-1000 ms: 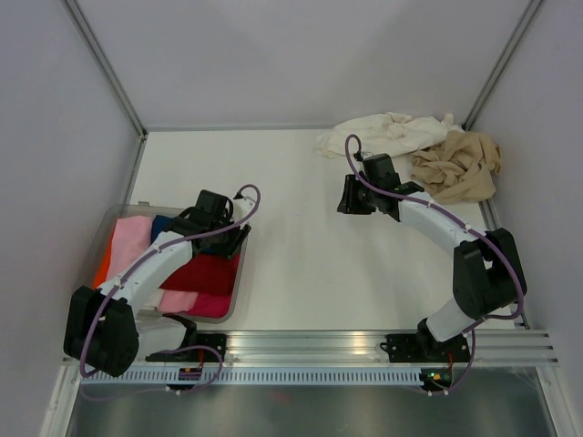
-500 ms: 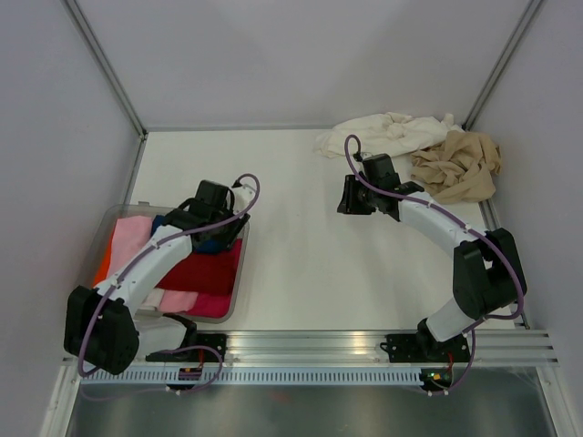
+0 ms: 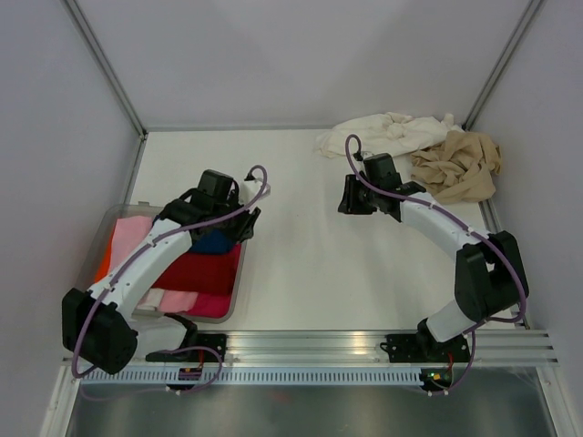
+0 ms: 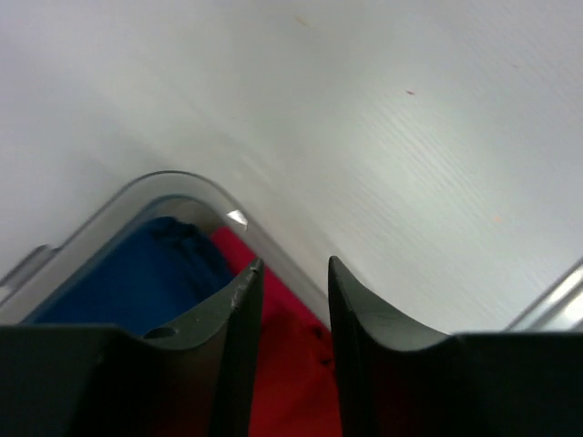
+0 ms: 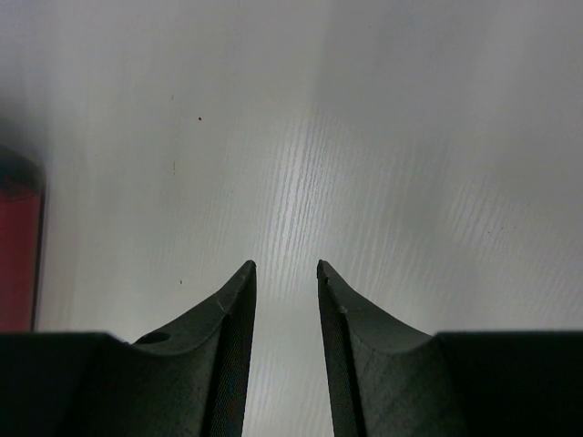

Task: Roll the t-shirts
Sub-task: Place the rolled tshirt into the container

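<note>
Two loose t-shirts are heaped at the far right of the table: a cream-white t-shirt [image 3: 383,130] and, right of it, a tan-beige t-shirt [image 3: 460,166]. A light pink t-shirt [image 3: 130,237] lies rolled in the clear tray [image 3: 240,278] at the near left. My left gripper [image 3: 239,220] [image 4: 293,261] hangs over the tray's far right corner [image 4: 182,177], open, with only red cloth [image 4: 291,364] showing below the gap. My right gripper [image 3: 346,196] [image 5: 286,264] points left over bare table mid-right, open and holding nothing, a short way in front of the cream-white t-shirt.
The tray also holds a blue roll [image 3: 214,241] [image 4: 137,273], a red roll [image 3: 202,271] and an orange piece [image 3: 104,259] at its left wall. Grey walls enclose the table on three sides. A metal rail [image 3: 364,344] runs along the near edge by the arm bases.
My left arm has lifted and swung away and to the right, staying over the tray's far right corner, and its jaws have narrowed a little. The right arm has not moved.
</note>
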`<action>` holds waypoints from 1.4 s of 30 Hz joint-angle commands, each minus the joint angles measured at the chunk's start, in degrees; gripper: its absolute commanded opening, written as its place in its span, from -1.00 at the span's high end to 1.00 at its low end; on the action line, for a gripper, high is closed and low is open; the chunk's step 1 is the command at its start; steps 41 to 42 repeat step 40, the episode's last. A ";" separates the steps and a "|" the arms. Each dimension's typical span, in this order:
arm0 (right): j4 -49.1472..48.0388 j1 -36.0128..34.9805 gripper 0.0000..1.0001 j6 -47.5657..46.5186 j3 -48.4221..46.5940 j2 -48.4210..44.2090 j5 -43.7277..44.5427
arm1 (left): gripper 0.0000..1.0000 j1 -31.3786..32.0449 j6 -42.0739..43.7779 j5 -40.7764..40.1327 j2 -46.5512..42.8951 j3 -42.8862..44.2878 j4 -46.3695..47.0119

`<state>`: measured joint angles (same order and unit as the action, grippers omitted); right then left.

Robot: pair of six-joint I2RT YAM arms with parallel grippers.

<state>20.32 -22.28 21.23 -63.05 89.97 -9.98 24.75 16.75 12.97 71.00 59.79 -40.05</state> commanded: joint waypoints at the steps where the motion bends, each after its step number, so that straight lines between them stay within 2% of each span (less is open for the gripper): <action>1: -0.98 -0.22 0.21 0.21 0.82 -2.44 0.40 | 0.29 3.80 0.38 8.82 0.97 -2.04 -1.61; 4: -1.33 -0.22 0.21 0.74 1.17 -2.35 0.22 | 0.38 5.65 1.26 8.13 2.82 -3.97 -0.64; 8: -1.24 -0.30 0.21 0.48 0.91 -2.35 0.22 | 0.40 6.01 1.09 4.53 3.70 -6.44 2.25; 10: -0.89 -0.30 0.20 0.39 0.73 -2.35 0.48 | 0.34 6.01 0.83 2.77 3.62 -7.14 3.40; 12: -0.81 -0.30 0.20 0.30 0.91 -2.44 0.57 | 0.16 6.01 0.48 2.59 3.00 -6.88 3.49; 15: -0.80 -0.30 0.20 0.21 1.26 -2.52 0.57 | 0.10 5.92 -0.84 1.71 2.47 -6.44 3.84; 20: -0.89 -0.39 0.20 0.39 1.79 -2.70 0.49 | 0.10 5.92 -1.28 -0.84 2.56 -6.88 4.28; 42: -0.28 -0.22 0.20 0.21 1.26 -2.88 0.92 | 0.10 5.83 -1.55 0.12 1.95 -7.58 4.55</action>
